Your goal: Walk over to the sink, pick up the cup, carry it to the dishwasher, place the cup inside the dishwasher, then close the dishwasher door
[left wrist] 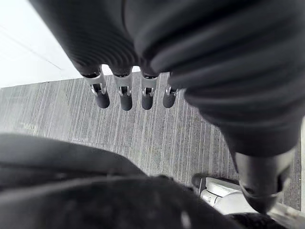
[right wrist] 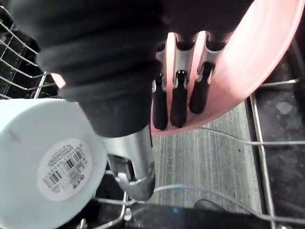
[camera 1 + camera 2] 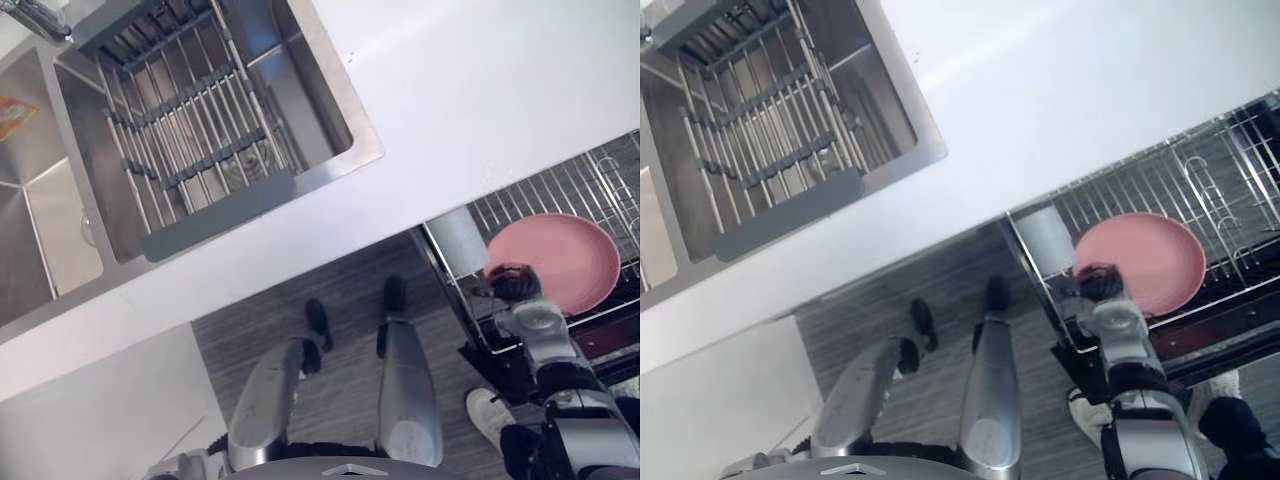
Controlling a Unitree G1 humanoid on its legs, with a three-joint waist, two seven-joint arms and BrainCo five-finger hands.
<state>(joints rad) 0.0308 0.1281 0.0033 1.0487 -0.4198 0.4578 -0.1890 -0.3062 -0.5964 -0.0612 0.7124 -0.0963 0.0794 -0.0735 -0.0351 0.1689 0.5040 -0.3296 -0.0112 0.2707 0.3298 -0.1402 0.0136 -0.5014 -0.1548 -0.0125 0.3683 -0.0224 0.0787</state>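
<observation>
Right hand [image 2: 178, 102] is released: fingers straight in front of the pink plate [image 3: 555, 262], thumb just beside the cup [image 2: 43, 157], grasping nothing. Cup is white and cylindrical, sitting in the dishwasher rack [image 3: 600, 170] just beside the plate; the right wrist view shows a barcode label on its base, the eye views only its plain side. Left hand [image 1: 125, 98] hangs relaxed, fingers straight, above the floor [image 1: 119, 133].

White countertop [image 3: 480, 90] above grey striped floor [image 3: 350, 290]

We find one round white sticker [image 2: 64, 168], bearing a barcode and fine print too small to read, on the base of the cup [image 2: 28, 129].
</observation>
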